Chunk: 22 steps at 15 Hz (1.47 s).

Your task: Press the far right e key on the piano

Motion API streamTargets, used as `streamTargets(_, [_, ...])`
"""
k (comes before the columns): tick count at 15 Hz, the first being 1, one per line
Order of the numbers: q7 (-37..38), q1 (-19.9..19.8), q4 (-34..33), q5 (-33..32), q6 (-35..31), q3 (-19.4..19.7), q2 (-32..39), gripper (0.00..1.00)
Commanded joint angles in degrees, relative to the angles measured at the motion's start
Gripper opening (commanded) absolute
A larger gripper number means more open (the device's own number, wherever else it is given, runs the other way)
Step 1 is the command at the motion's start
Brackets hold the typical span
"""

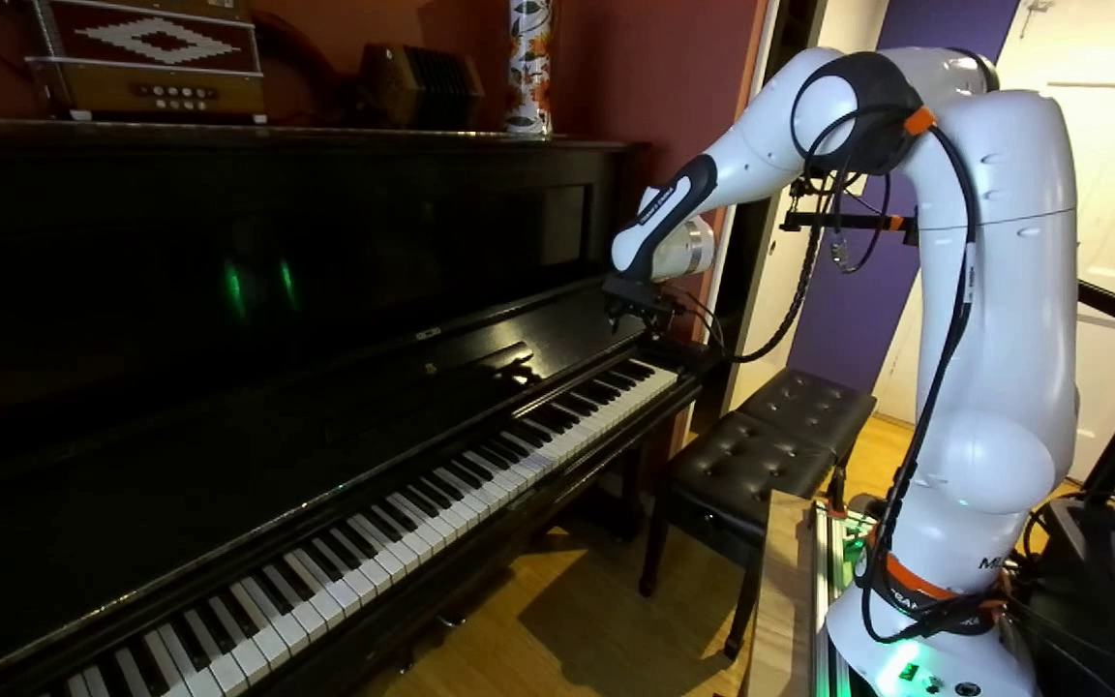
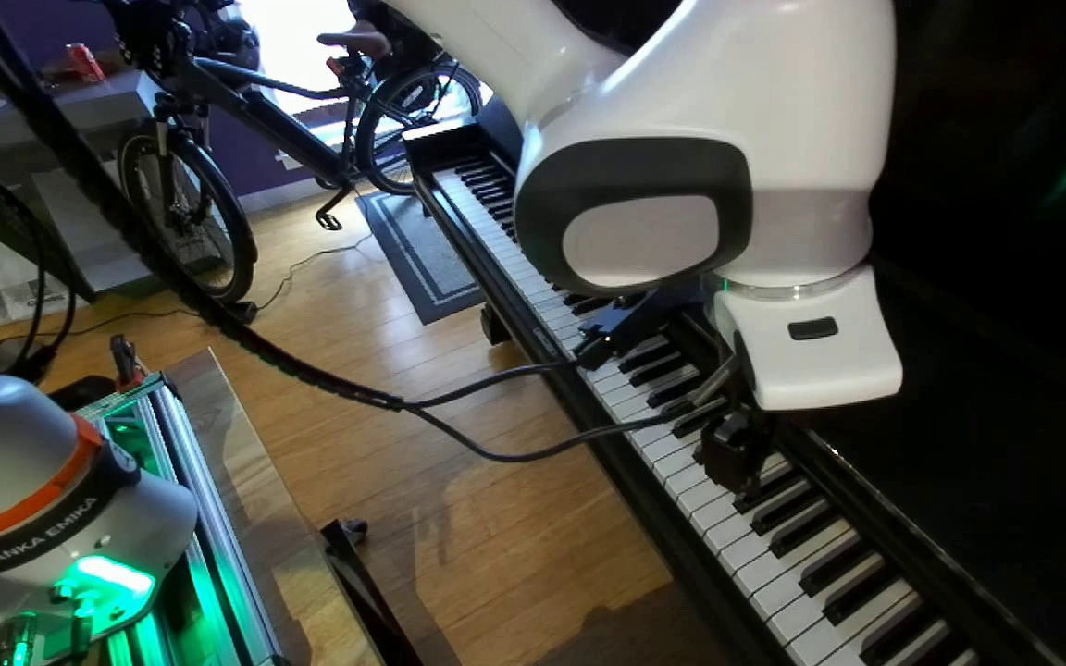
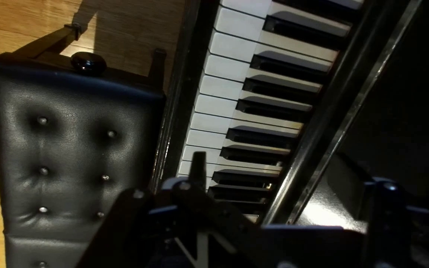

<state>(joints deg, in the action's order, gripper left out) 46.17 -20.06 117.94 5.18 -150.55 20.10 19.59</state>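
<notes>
The glossy black piano (image 1: pixel 354 319) has a long row of white and black keys (image 1: pixel 480 484), which also shows under the arm in an exterior view (image 2: pixel 681 462). My gripper (image 1: pixel 635 327) is above the right end of the keyboard, apart from the keys. In the wrist view my gripper (image 3: pixel 270 156) is open and empty, with its two dark fingers wide apart. The left finger appears over the white keys (image 3: pixel 218 89), the right one over the dark fallboard (image 3: pixel 385 123). The gripper body hides the keys at the bottom. The e key cannot be told apart with certainty.
A black padded bench (image 3: pixel 76 149) stands close in front of the keyboard's right end. A black keyboard edge (image 3: pixel 184 74) lies between them. An accordion (image 1: pixel 156 58) and a patterned vase (image 1: pixel 530 68) stand on the piano top. Loose cables (image 2: pixel 496 453) hang from the wrist.
</notes>
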Motion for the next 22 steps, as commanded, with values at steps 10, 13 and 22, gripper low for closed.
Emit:
streamTargets(10, [9.8, -3.2, -16.2, 12.0, -2.6, 1.7, 20.4, 0.0])
streamTargets(13, [12.6, -2.9, -18.5, 10.5, -1.7, 4.0, 24.0, 0.0])
streamTargets(22, [13.3, -1.4, -17.9, 9.4, -2.2, 5.1, 23.8, 0.0])
